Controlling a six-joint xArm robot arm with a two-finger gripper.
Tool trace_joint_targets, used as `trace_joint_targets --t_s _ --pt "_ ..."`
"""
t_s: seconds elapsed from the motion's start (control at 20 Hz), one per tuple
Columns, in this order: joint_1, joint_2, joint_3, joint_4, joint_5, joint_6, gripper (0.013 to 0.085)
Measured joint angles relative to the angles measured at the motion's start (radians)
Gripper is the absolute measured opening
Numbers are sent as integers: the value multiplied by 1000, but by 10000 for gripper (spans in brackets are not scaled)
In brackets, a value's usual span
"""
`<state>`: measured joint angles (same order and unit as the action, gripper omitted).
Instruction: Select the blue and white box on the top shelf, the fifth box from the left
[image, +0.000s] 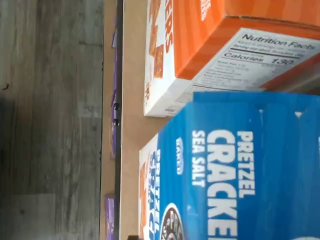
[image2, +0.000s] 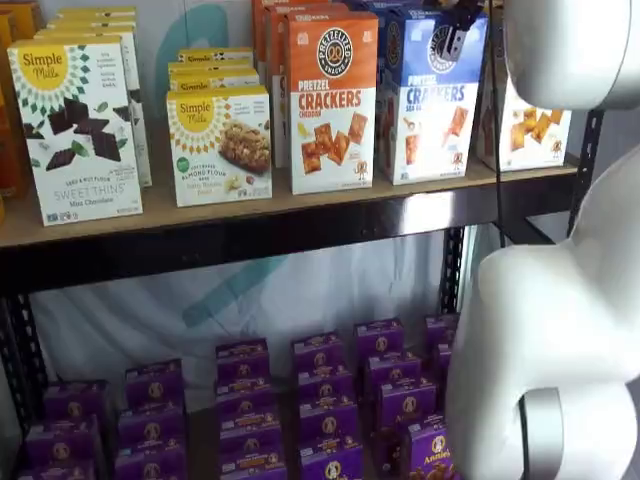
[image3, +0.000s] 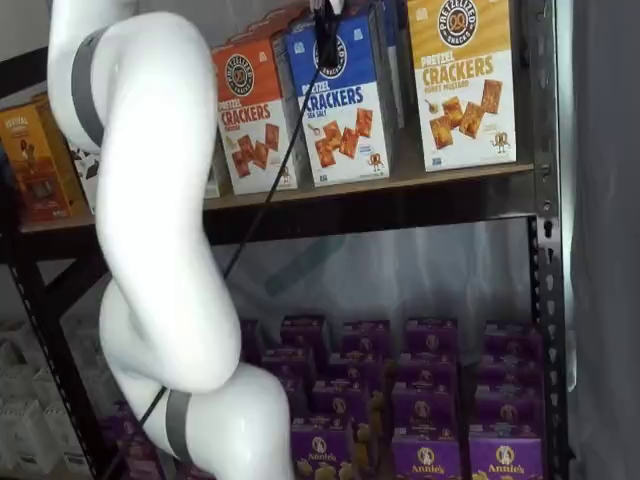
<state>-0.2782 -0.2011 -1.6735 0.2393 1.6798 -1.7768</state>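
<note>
Grey wood-grain flooring fills one side of my wrist view, and beside it runs the tan board of the top shelf (image2: 150, 215) with its dark front rail. My fingers (image3: 327, 40) hang from above as a dark shape right in front of the upper face of the blue and white box (image2: 428, 95), with a black cable (image3: 275, 170) trailing down from them. I see them in both shelf views, but only as one black mass, so I cannot tell whether they are spread or pressed together, nor whether they touch the box.

The blue and white box stands upright at the shelf's front edge, toward its right end. Its top half is blue with a round black logo, and its lower half is white with "CRACKERS" lettering and square orange crackers pictured. Just beside it on one side stands the orange-topped cracker box (image2: 333, 100), and on the other the yellow-topped cracker box (image3: 462, 80). In my wrist view the blue top panel (image: 240, 175) reads "PRETZEL CRACKERS SEA SALT", close under the camera.

Small purple boxes (image2: 320, 400) fill the lower level.
</note>
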Motion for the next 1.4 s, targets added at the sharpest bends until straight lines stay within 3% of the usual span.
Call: trace_joint_targets --t_s 0.3,0.45,0.65,0.9,1.0,1.4 --pt "-2 1 -8 6 27 3 850" --pt "-4 0 -10 13 33 4 730" --pt "-9 -3 -10 20 36 3 650" --pt "-13 -7 -7 28 37 2 650" --pt "-15 -8 -9 31 41 1 570" --pt "-33 -7 -34 54 89 0 570"
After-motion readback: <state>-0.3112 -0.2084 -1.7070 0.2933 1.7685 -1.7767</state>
